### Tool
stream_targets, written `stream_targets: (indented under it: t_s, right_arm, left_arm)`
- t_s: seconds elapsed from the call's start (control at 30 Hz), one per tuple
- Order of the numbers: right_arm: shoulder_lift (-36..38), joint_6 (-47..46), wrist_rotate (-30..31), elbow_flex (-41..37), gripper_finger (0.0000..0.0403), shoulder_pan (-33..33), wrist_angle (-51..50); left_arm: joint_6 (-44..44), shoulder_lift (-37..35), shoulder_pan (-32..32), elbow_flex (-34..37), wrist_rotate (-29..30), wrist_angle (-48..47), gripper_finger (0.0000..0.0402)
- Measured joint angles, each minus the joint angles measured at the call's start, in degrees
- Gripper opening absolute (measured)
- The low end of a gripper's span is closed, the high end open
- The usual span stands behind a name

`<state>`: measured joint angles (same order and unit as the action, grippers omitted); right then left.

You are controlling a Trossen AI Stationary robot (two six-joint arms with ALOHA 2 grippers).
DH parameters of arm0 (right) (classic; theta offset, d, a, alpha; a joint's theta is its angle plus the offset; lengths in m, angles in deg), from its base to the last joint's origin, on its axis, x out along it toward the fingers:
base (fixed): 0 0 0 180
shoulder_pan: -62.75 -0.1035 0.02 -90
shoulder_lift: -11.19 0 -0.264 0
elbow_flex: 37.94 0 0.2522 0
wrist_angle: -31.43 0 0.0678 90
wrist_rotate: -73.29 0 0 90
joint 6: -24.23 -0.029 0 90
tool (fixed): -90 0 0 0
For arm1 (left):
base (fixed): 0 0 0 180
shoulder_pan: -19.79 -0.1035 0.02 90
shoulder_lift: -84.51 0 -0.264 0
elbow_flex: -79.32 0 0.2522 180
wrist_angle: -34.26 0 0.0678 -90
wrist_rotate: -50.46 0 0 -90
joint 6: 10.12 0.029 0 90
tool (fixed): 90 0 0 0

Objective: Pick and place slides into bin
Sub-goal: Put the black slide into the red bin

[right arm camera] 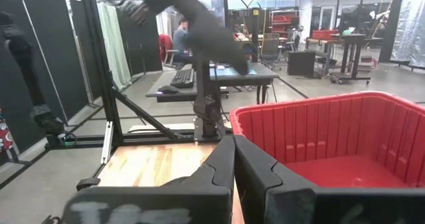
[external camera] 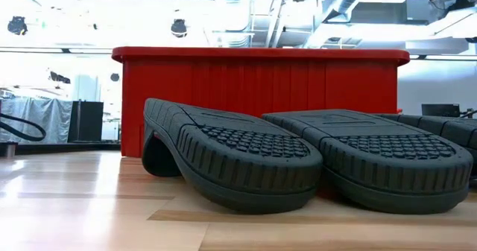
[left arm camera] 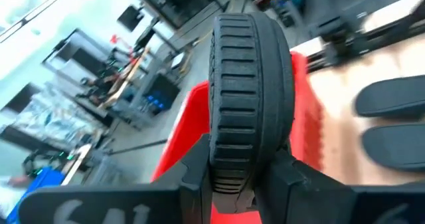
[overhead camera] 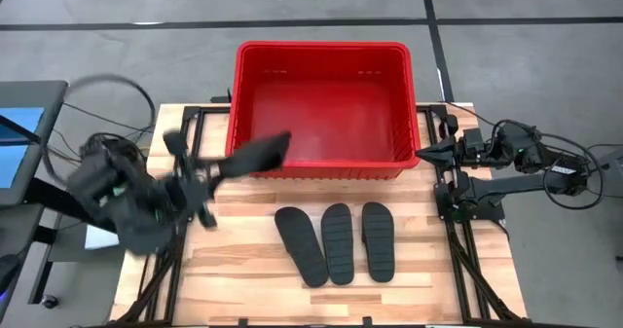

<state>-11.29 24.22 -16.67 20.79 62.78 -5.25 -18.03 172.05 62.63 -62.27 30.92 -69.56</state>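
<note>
Black slide (overhead camera: 255, 156) in left gripper (overhead camera: 206, 179), toe toward bin (overhead camera: 321, 163)

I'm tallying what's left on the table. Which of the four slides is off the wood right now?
The slide clamped in the left gripper, held over the bin's near-left rim. The other three lie side by side on the table.

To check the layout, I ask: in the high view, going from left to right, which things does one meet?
Left pincer → the slide it holds, over the red bin's near-left corner → three slides on the table: first, second, third → right pincer, beside the bin's right wall.
</note>
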Motion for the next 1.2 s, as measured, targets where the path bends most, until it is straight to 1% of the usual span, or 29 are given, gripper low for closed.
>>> stream_targets:
  t_s: [0.1, 0.27, 0.33, 0.43, 0.6, 0.73, 0.8, 0.97, 1.1, 1.2]
  right_arm:
    - [0.0, 0.0, 0.0, 0.0, 0.0, 0.0, 0.0]
    - [0.0, 0.0, 0.0, 0.0, 0.0, 0.0, 0.0]
    - [0.0, 0.0, 0.0, 0.0, 0.0, 0.0, 0.0]
    - [0.0, 0.0, 0.0, 0.0, 0.0, 0.0, 0.0]
    - [0.0, 0.0, 0.0, 0.0, 0.0, 0.0, 0.0]
    - [0.0, 0.0, 0.0, 0.0, 0.0, 0.0, 0.0]
    - [0.0, 0.0, 0.0, 0.0, 0.0, 0.0, 0.0]
    - [0.0, 0.0, 0.0, 0.0, 0.0, 0.0, 0.0]
    - [0.0, 0.0, 0.0, 0.0, 0.0, 0.0, 0.0]
    - [0.0, 0.0, 0.0, 0.0, 0.0, 0.0, 0.0]
  left_arm:
    - [2.7, -3.0, -4.4, 0.0, -1.7, 0.0, 0.0064]
    - [7.7, -6.8, -11.3, 0.0, -6.2, 0.1, 0.0064]
    - [11.2, -7.6, -14.3, 0.0, -8.5, 1.4, 0.0064]
    - [18.4, -8.4, -19.3, 0.0, -13.5, 6.1, 0.0063]
    - [31.4, -8.5, -29.2, 0.0, -24.8, 16.2, 0.0062]
    - [37.6, -8.5, -38.7, 0.0, -34.2, 18.5, 0.0062]
    - [38.8, -8.5, -44.3, 0.0, -39.5, 18.7, 0.0062]
    - [39.1, -8.3, -58.4, 0.0, -56.4, 18.5, 0.0062]
    - [40.2, -7.2, -67.5, 0.0, -65.8, 17.8, 0.0062]
    - [41.4, -5.5, -73.0, 0.0, -72.8, 17.9, 0.0062]
